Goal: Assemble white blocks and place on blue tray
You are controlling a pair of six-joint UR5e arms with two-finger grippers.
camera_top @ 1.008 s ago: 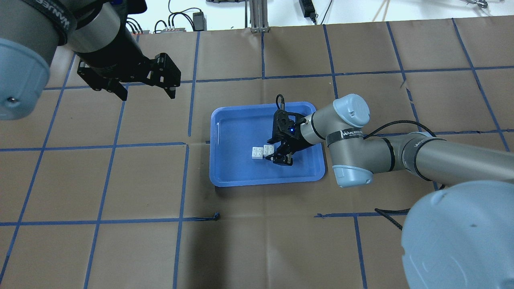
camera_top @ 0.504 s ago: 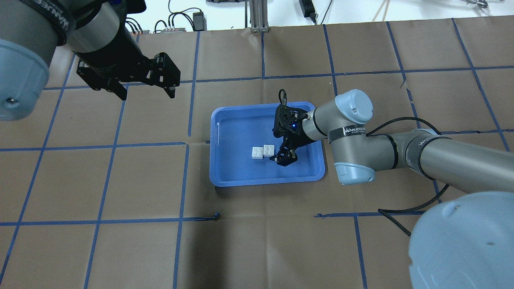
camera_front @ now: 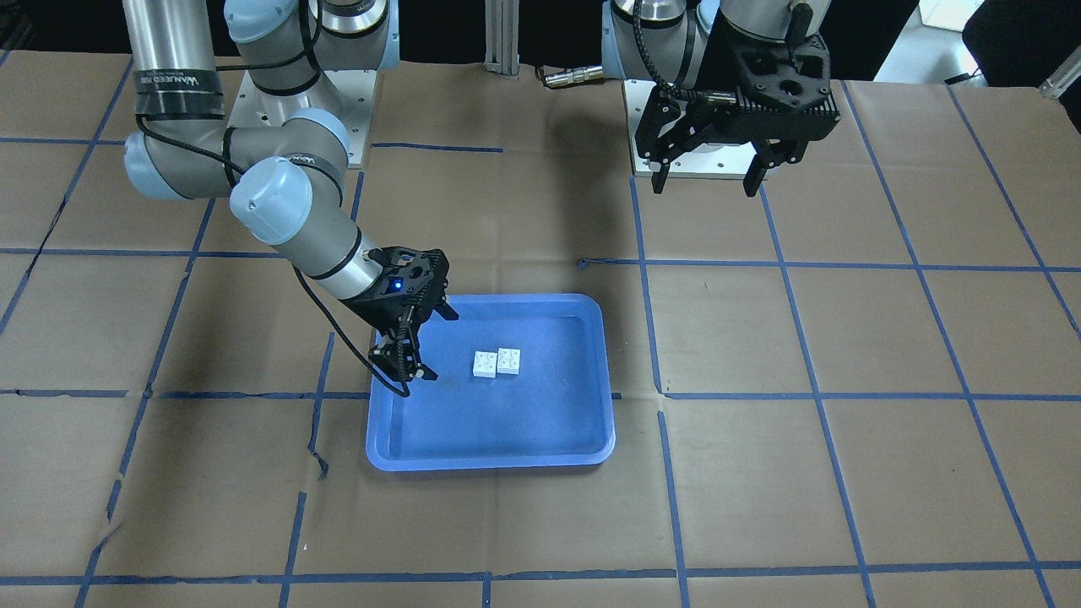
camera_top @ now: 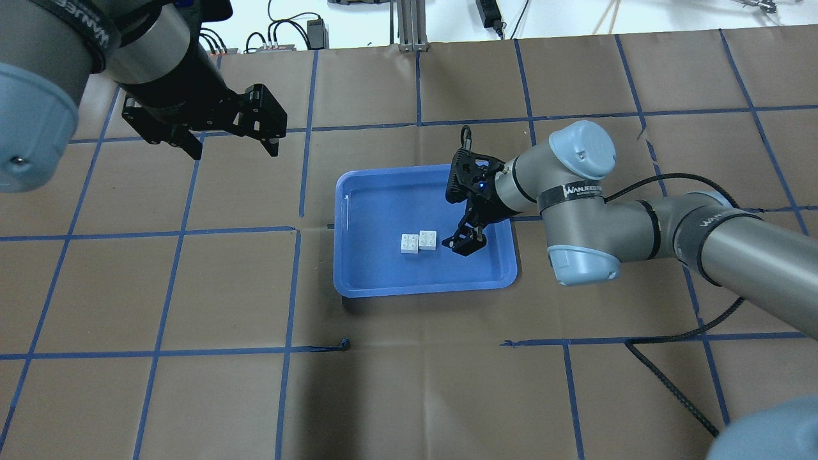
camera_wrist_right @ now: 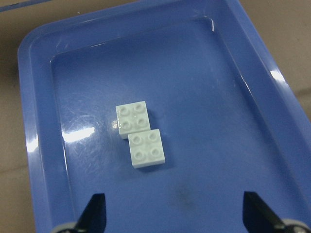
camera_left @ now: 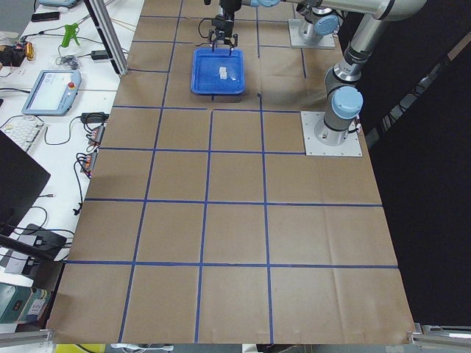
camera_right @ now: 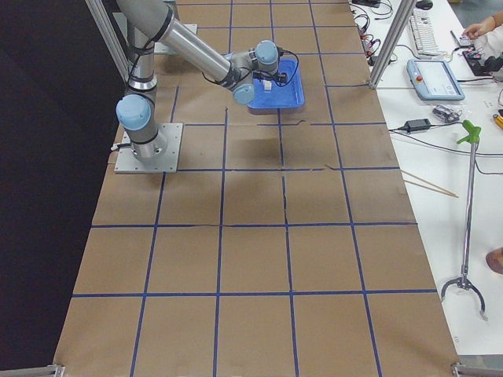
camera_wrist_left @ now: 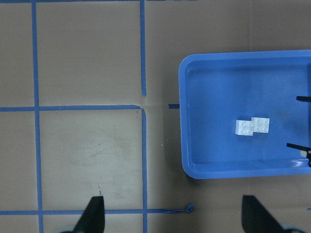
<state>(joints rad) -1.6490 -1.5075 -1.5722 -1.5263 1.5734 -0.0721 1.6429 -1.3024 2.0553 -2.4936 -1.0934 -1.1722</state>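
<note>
Two white blocks [camera_top: 418,242] [camera_wrist_right: 140,134] [camera_front: 497,362] lie on the base of the blue tray [camera_top: 377,204] [camera_front: 507,431] [camera_wrist_right: 209,97], touching, side by side, slightly offset. The nearer one seems to overlap the other's corner in the right wrist view. My right gripper [camera_top: 461,237] [camera_front: 439,346] [camera_wrist_right: 175,216] hovers open over the tray's right part, a short way from the blocks, holding nothing. My left gripper [camera_top: 236,152] [camera_front: 703,187] [camera_wrist_left: 175,216] hangs open and empty high above the table, to the tray's far left.
Brown paper with a blue tape grid [camera_top: 294,287] covers the table. A black cable [camera_top: 671,383] trails from my right arm over the near right. Desks with tablets and tools [camera_right: 436,78] line the far edge.
My right gripper has drawn back from beside the right block, to the right and a little away. The blocks have stayed put. The left arm has not moved.
</note>
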